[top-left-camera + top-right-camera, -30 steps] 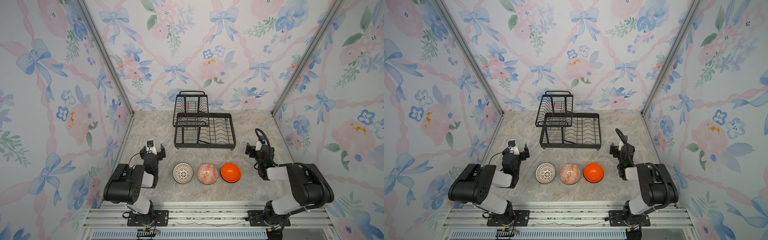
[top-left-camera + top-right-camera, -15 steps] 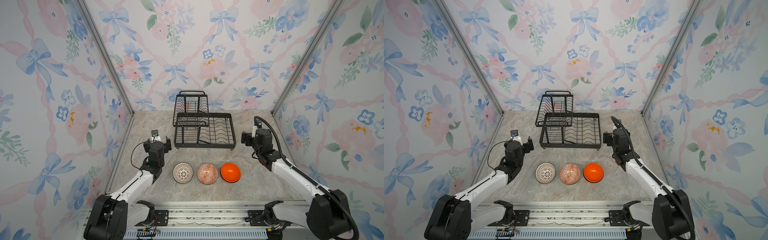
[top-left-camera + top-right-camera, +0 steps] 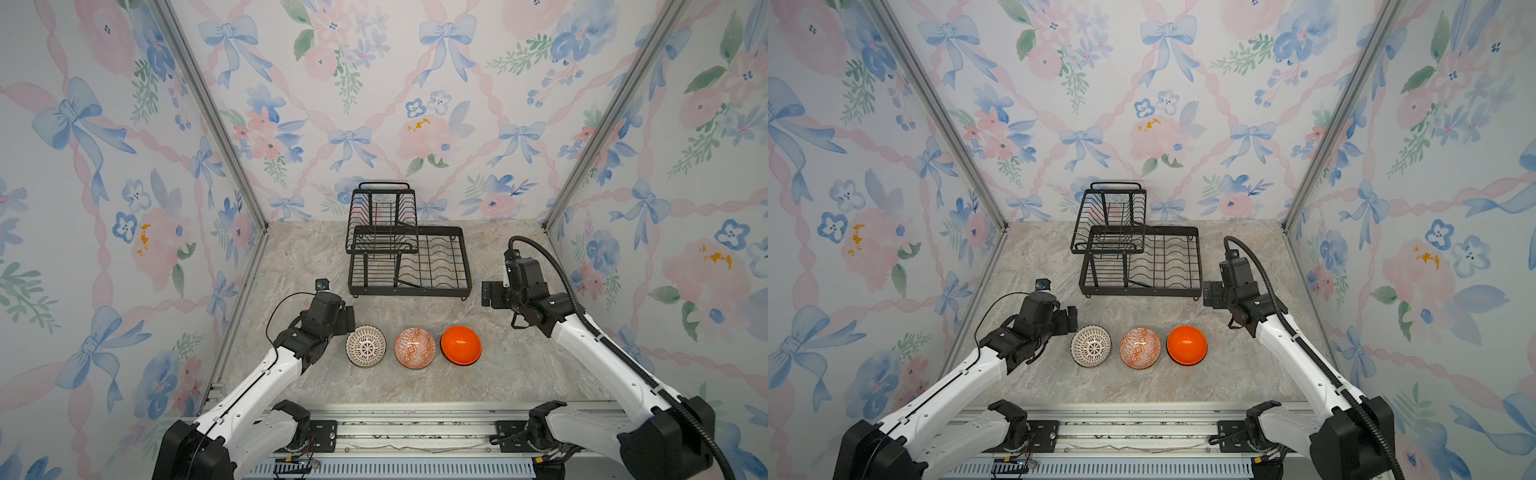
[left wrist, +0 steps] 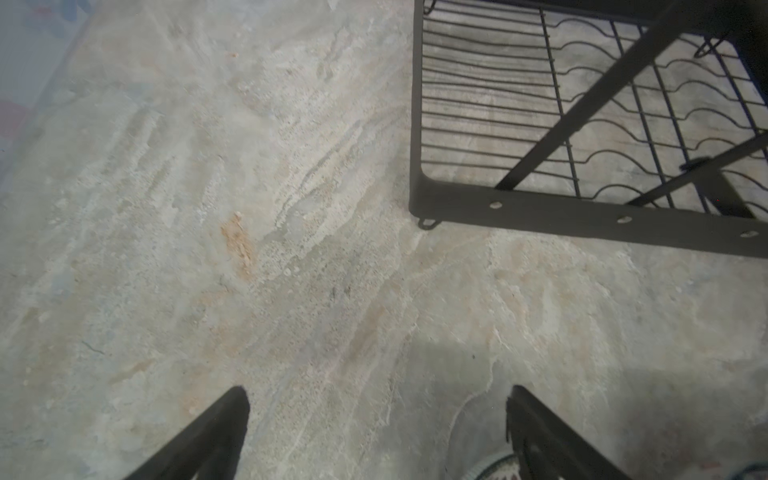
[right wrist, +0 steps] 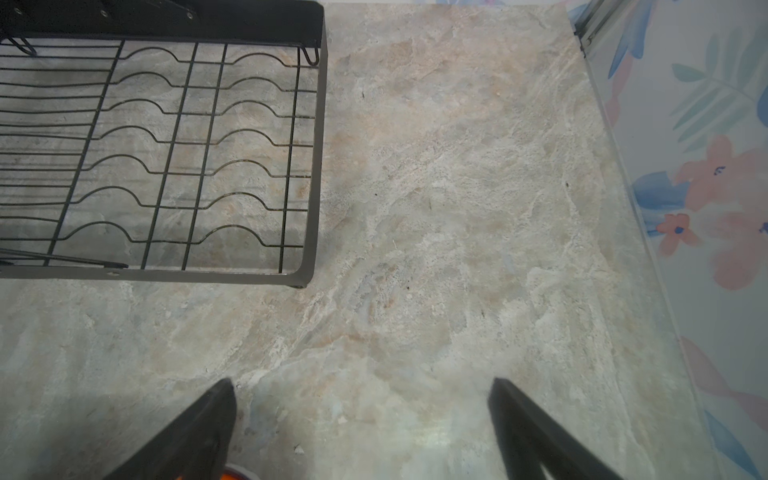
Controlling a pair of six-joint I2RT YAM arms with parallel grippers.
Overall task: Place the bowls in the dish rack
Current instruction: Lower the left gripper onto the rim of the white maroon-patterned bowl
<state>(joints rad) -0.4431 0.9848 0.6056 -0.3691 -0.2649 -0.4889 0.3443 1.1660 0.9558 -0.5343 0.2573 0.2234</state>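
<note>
Three bowls stand in a row near the table's front: a white bowl with brown lattice (image 3: 365, 346) (image 3: 1091, 346), an orange-white geometric bowl (image 3: 415, 348) (image 3: 1140, 348) and a plain orange bowl (image 3: 461, 345) (image 3: 1187, 345). Behind them the black wire dish rack (image 3: 409, 289) (image 3: 1142, 290) holds nothing. My left gripper (image 3: 349, 320) (image 4: 376, 392) is open just left of the lattice bowl, whose rim (image 4: 490, 467) shows by one finger. My right gripper (image 3: 488, 295) (image 5: 362, 384) is open over bare table by the rack's right front corner (image 5: 307, 274). A sliver of the orange bowl (image 5: 232, 473) shows in the right wrist view.
Floral walls with metal corner posts (image 3: 216, 120) (image 3: 598, 137) close in the marble table (image 3: 519, 374) on three sides. An aluminium rail (image 3: 395, 419) runs along the front edge. The rack's raised upper basket (image 3: 382, 216) stands at its left rear.
Both arms have unfolded from the front and reached forward. The left gripper has come down beside the lattice bowl. The right gripper has moved beside the rack's right front corner.
</note>
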